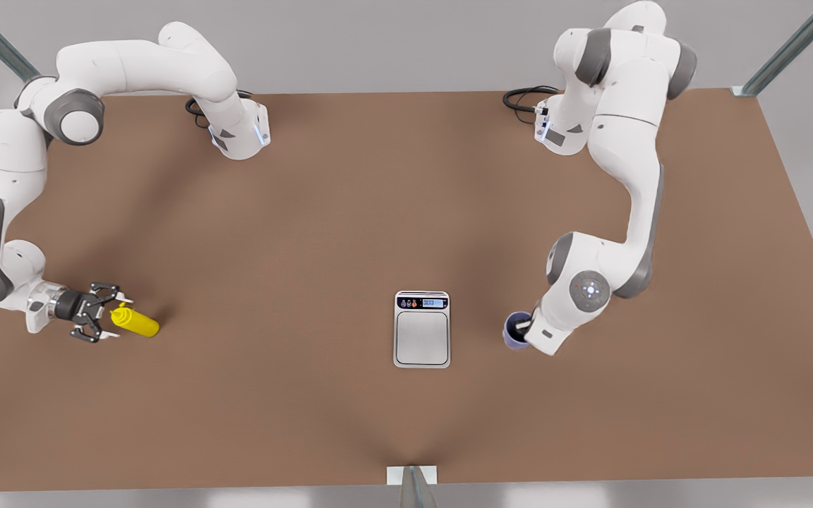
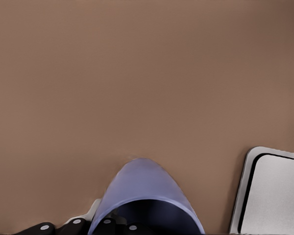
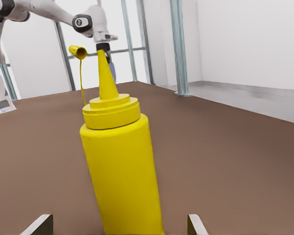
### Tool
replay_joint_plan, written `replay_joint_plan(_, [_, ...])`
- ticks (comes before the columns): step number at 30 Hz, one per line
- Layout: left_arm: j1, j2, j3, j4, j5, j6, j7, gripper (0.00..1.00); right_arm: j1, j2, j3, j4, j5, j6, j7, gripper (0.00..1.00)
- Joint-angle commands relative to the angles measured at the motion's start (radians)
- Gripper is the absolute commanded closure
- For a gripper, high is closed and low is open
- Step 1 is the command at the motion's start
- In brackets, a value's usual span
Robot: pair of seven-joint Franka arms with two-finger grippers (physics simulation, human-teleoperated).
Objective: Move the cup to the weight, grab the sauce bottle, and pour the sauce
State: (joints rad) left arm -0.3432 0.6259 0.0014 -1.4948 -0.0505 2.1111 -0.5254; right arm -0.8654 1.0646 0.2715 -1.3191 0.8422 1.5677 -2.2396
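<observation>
The lavender-blue cup (image 1: pixel 514 330) is held up above the table just off the front view's right side of the silver scale (image 1: pixel 421 329). My left gripper (image 1: pixel 525 327) is at the cup's rim, shut on its wall; the cup (image 2: pixel 143 188) sits right in front of the wrist camera, with the scale's corner (image 2: pixel 272 191) beside it. At the front view's left, the yellow sauce bottle (image 1: pixel 137 322) stands upright, its small cap (image 3: pixel 78 51) hanging open on a tether. My right gripper (image 1: pixel 113 315) is open, its fingertips (image 3: pixel 38 224) on either side of the bottle (image 3: pixel 120 171), apart from it.
The brown table (image 1: pixel 293 233) spreads wide between the two arms. Both arm bases with their cables (image 1: pixel 526 95) sit along the far edge. Metal frame posts (image 1: pixel 787 49) stand at the corners and a bracket (image 1: pixel 412 476) at the near edge.
</observation>
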Motion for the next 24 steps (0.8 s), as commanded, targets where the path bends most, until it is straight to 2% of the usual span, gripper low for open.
replay_joint_plan(1, [-0.003, 0.005, 0.000, 0.008, -0.109, 0.001, -0.013, 0.79, 0.002, 0.001, 0.000, 0.000, 0.000, 0.000, 0.000, 0.00])
replay_joint_plan(5, [-0.092, 0.086, -0.001, 0.137, -0.161, 0.009, -0.163, 0.79, 0.023, 0.017, 0.000, 0.001, 0.015, 0.005, 0.000, 0.00])
replay_joint_plan(9, [-0.115, 0.095, -0.040, 0.145, -0.174, 0.009, -0.192, 0.79, 0.034, 0.031, -0.001, 0.001, 0.029, 0.018, 0.000, 0.00])
replay_joint_plan(11, [-0.135, 0.143, -0.055, 0.200, -0.175, 0.018, -0.217, 0.79, 0.039, 0.031, -0.001, 0.001, 0.028, 0.021, 0.001, 0.00])
replay_joint_plan(12, [-0.135, 0.175, -0.072, 0.246, -0.175, 0.018, -0.220, 0.79, 0.045, 0.029, -0.001, 0.003, 0.028, 0.023, 0.001, 0.10])
replay_joint_plan(17, [-0.143, 0.209, -0.092, 0.258, -0.174, 0.087, -0.226, 0.79, 0.072, 0.028, -0.001, 0.006, 0.028, 0.029, 0.003, 0.15])
replay_joint_plan(21, [-0.143, 0.210, -0.092, 0.257, -0.172, 0.086, -0.226, 0.79, 0.088, 0.024, -0.001, 0.008, 0.023, 0.032, 0.005, 0.34])
replay_joint_plan(22, [-0.142, 0.210, -0.092, 0.257, -0.172, 0.086, -0.225, 0.67, 0.092, 0.024, -0.001, 0.008, 0.023, 0.032, 0.014, 0.35])
replay_joint_plan(24, [-0.143, 0.215, -0.092, 0.255, -0.172, 0.086, -0.225, 0.22, 0.095, 0.023, -0.001, 0.008, 0.025, 0.032, 0.017, 0.43])
